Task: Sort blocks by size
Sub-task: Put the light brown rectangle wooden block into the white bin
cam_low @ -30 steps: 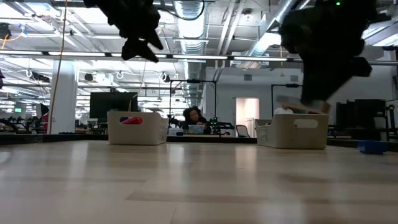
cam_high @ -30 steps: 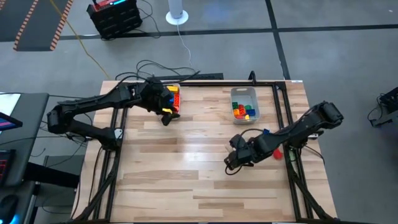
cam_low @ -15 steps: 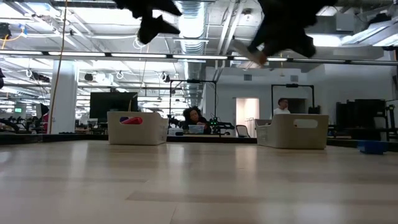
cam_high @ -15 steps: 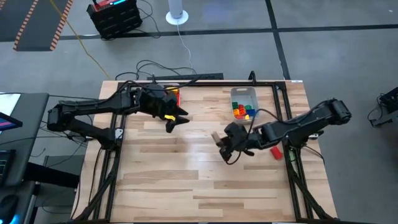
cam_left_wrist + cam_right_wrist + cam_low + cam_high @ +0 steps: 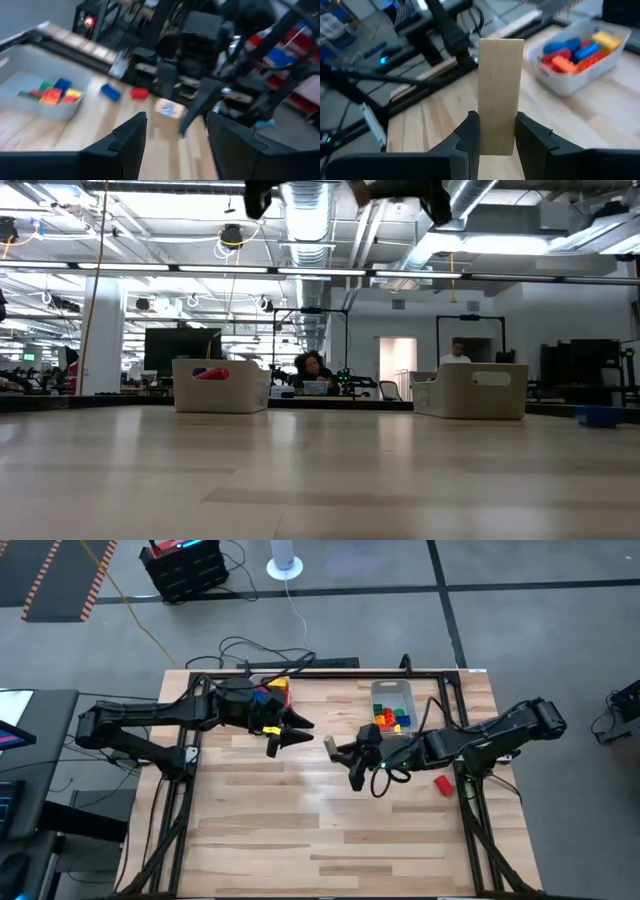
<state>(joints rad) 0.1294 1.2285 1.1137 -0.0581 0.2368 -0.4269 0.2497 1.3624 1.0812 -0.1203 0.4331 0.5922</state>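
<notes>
- You have two grey bins at the far side of the table (image 5: 330, 830). The right-hand bin (image 5: 392, 690) holds a mixed heap of blocks (image 5: 390, 719) in red, orange, yellow, blue and green.
- The left-hand bin (image 5: 277, 686) is mostly covered by the left arm; only red, yellow and a bit of blue show at its far end.
- From table height, both bins stand well apart on the wood, with something red showing through the handle hole of the left one.
- Two blocks lie loose on the table outside the bins: a red block (image 5: 443, 783) near the right edge, and a blue block (image 5: 110, 92) beside it in the left wrist view.
- Your right gripper (image 5: 497, 137) is clamped on a tan bar (image 5: 500, 95), one finger pressed on each flat side near its lower end.
- The bar's long axis runs across the fingers, and its free end points upward.
- The right arm reaches in from the right edge, stretched high toward the table's middle, with the bar in front of the right-hand bin.
- Your left gripper (image 5: 297, 729) has its fingers spread apart and holds nothing.
- The left arm extends from the left edge across the left-hand bin, its fingers aimed at the tan bar, near it but not touching.
</notes>
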